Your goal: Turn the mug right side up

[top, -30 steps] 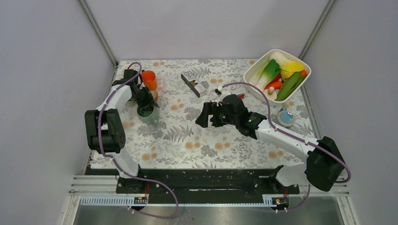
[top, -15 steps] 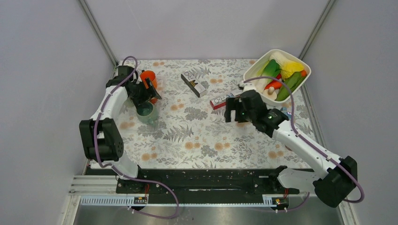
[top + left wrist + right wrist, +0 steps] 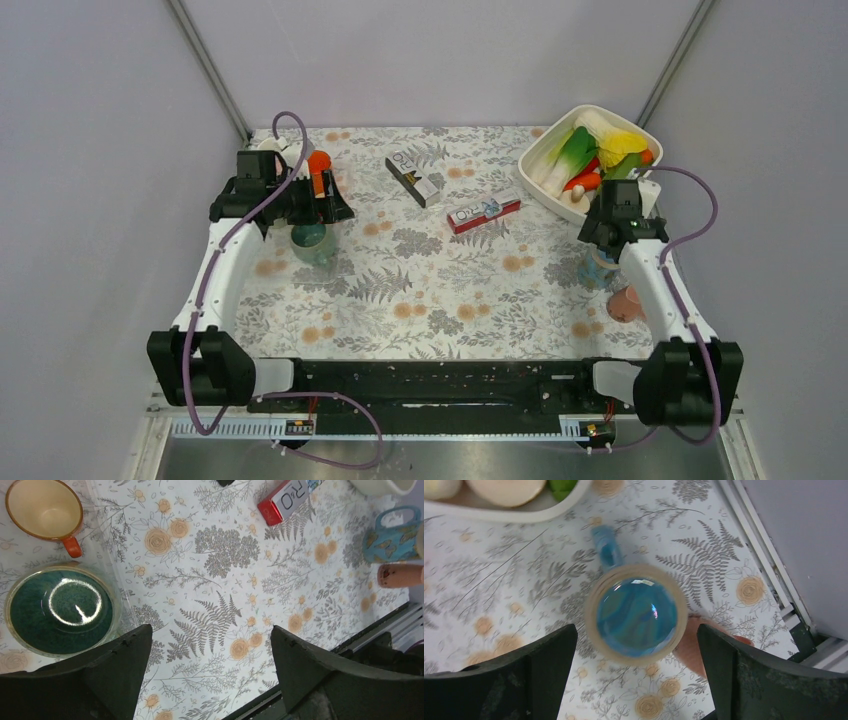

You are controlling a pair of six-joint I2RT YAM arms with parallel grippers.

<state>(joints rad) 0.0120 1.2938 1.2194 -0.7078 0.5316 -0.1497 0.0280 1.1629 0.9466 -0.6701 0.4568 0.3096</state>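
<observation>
The dark green mug (image 3: 308, 238) stands at the left of the table with its mouth up; the left wrist view shows its glossy inside (image 3: 60, 610). My left gripper (image 3: 333, 200) (image 3: 210, 630) hangs open above and just right of it, holding nothing. An orange cup (image 3: 42, 507) stands mouth up behind the mug. At the right, a blue mug (image 3: 600, 268) (image 3: 636, 614) sits straight below my open right gripper (image 3: 612, 225) (image 3: 635, 630), handle toward the bowl. I cannot tell whether its glossy blue upper face is the mouth or the base.
A pink cup (image 3: 627, 303) (image 3: 696, 645) lies on its side against the blue mug. A white bowl (image 3: 527, 165) of toy vegetables stands at the back right. A red box (image 3: 483, 213) and a black-and-white box (image 3: 413, 177) lie mid-back. Walls close both sides.
My left gripper has opened, let go of the green mug and drawn up away from it. My right arm has swung from the table's middle to above the blue mug.
</observation>
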